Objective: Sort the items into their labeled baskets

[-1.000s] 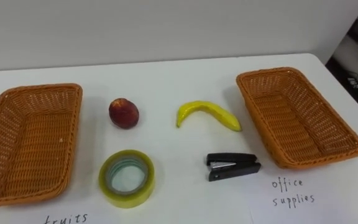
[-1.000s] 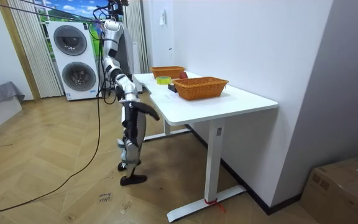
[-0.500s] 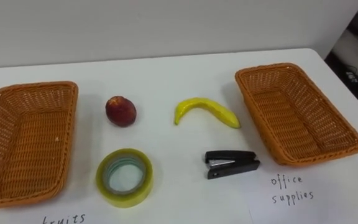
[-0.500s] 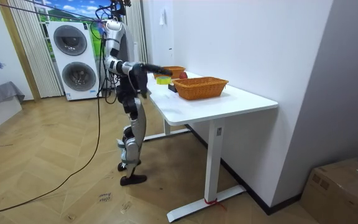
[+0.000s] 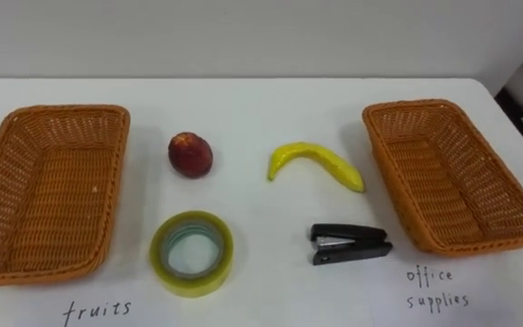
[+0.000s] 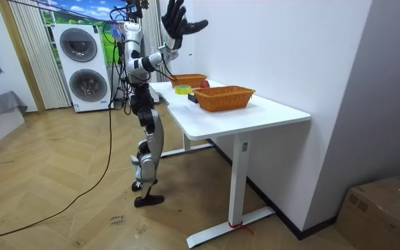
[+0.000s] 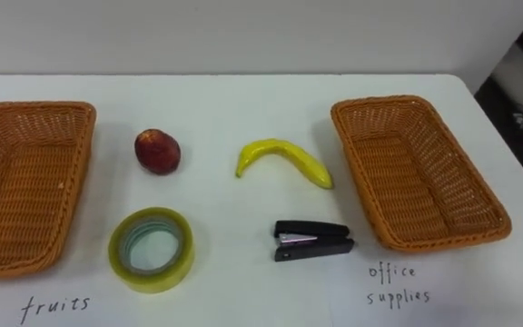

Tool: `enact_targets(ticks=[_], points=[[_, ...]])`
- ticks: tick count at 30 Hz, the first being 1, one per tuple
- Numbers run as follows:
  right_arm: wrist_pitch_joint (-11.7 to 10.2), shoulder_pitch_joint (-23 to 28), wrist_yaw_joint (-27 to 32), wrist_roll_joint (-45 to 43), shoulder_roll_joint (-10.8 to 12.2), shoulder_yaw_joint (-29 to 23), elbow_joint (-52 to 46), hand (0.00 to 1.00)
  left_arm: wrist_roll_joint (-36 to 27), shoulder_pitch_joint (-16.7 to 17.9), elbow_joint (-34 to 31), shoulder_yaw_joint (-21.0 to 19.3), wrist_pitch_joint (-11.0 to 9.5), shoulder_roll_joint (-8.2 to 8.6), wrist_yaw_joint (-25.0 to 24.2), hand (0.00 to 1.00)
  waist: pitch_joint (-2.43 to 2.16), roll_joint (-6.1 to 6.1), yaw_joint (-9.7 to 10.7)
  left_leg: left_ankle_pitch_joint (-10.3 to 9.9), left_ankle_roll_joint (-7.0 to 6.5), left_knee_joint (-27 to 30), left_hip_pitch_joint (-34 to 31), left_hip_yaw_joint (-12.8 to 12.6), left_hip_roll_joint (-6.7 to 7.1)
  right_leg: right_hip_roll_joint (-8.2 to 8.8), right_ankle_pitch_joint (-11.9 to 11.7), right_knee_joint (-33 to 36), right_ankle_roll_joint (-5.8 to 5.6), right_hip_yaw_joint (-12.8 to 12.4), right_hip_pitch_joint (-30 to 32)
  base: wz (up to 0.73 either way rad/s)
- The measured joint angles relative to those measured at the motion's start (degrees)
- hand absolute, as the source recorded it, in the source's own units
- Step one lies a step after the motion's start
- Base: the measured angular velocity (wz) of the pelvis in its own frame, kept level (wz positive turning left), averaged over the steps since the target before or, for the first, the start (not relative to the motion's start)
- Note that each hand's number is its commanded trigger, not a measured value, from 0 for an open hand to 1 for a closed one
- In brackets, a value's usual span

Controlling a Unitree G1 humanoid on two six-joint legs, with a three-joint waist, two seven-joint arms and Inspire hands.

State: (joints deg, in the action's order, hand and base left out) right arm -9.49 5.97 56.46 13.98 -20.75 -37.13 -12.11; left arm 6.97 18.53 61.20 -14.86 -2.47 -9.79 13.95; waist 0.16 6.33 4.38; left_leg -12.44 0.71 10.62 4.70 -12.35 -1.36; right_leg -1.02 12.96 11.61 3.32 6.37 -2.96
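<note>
1. Room view: the robot stands upright at the white table (image 6: 259, 114), facing it, with one arm held high. By its body I take this for the right hand (image 6: 178, 19). Its fingers are spread apart and it holds nothing.
2. Every task thing lies on the tabletop, well below and ahead of that hand. Nothing is in either basket yet.
3. On the robot's right half lie the banana (image 5: 314, 163) and, nearer the robot, the black stapler (image 5: 350, 244). Both lie closer to the right arm's side than to the left's.
4. On the left half lie the red fruit (image 5: 191, 153) and, nearer the robot, the roll of tape (image 5: 160, 256), lying flat with its hole upward.
5. The stapler's long axis runs left to right, about parallel to the near table edge. Its mouth points to the robot's left and its hinge end toward the office basket (image 5: 452, 186). It lies just beside that basket's near left corner, not touching it.
6. The banana's long axis also runs left to right, its right end slanting slightly toward the robot and its arch bulging away. Its right tip lies near the office basket's left rim. The fruit basket (image 5: 53, 195) is well apart, beyond the red fruit.
7. As I judge it, the right hand must come down and forward. The stapler suits a grasp across its short axis and a short carry rightward, while the banana needs a long carry leftward.
</note>
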Motion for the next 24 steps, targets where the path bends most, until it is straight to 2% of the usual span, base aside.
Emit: enact_targets(ticks=[2, 8, 10, 11, 15, 21, 24], points=[[-0.1, -1.4, -0.4, -1.9, -0.3, 0.0, -0.7, 0.0, 0.0, 0.0, 0.5, 0.3, 0.0, 0.0, 0.0, 0.0, -0.09, -0.17, -0.2, 0.0, 0.0, 0.0, 0.1, 0.0, 0.0, -0.04, 0.0, 0.1, 0.0, -0.1, -0.2, 0.0], [0.1, -3.2, -3.5, -2.9, -0.5, 4.1, -6.7, 0.0, 0.0, -0.1, 1.0, 0.8, 0.6, -0.01, 0.0, 0.0, 0.08, -0.74, -0.4, 0.0, 0.0, 0.0, 0.9, 0.1, -0.07, 0.28, 0.0, -0.1, 0.07, 0.2, -0.9, -0.03], [0.2, -5.2, -5.2, -3.0, -0.5, 4.8, -7.9, 0.0, 0.1, -0.2, 0.9, 0.9, 0.8, -0.03, -0.1, 0.0, 0.17, -1.18, -0.3, 0.0, 0.0, 0.2, 0.9, 0.4, -0.02, 0.39, 0.0, -0.2, 0.06, 0.5, -0.9, 0.03], [0.3, -5.4, -5.3, -3.2, -0.6, 4.8, -8.1, 0.0, 0.1, -0.2, 0.9, 0.9, 0.8, -0.04, -0.2, 0.0, 0.12, -0.88, -0.4, 0.0, 0.0, 0.2, 0.9, 0.4, 0.0, 0.44, 0.0, -0.2, 0.05, 0.6, -1.0, 0.08], [0.3, -6.0, -7.3, -6.2, -1.9, 6.0, -9.0, 0.0, 1.3, -0.1, 0.7, 0.7, 1.3, -0.11, -1.0, 0.0, 0.15, -1.11, -1.4, 0.0, 0.0, 0.2, 0.8, 0.5, 0.05, 0.55, 0.0, 0.0, -0.01, 0.9, -1.0, 0.03], [2.1, -7.6, -13.1, -11.9, -3.2, 11.6, -9.0, 0.0, 2.8, -0.2, 0.6, 2.4, 1.5, -0.08, -1.2, 0.0, 0.08, -1.26, -2.8, 0.0, -0.01, 0.2, 1.0, 0.8, -0.03, 0.42, 0.0, 0.1, 0.07, 1.1, -1.2, 0.01], [2.7, -8.3, -17.4, -17.0, -3.9, 14.2, -9.2, 0.0, 2.9, -0.4, 0.6, 2.5, 2.2, -0.11, -2.6, 0.0, 0.09, -1.21, -3.2, 0.0, -0.02, 0.2, 1.0, 1.0, -0.04, 0.47, -0.1, 0.1, 0.07, 1.3, -1.3, 0.05]])
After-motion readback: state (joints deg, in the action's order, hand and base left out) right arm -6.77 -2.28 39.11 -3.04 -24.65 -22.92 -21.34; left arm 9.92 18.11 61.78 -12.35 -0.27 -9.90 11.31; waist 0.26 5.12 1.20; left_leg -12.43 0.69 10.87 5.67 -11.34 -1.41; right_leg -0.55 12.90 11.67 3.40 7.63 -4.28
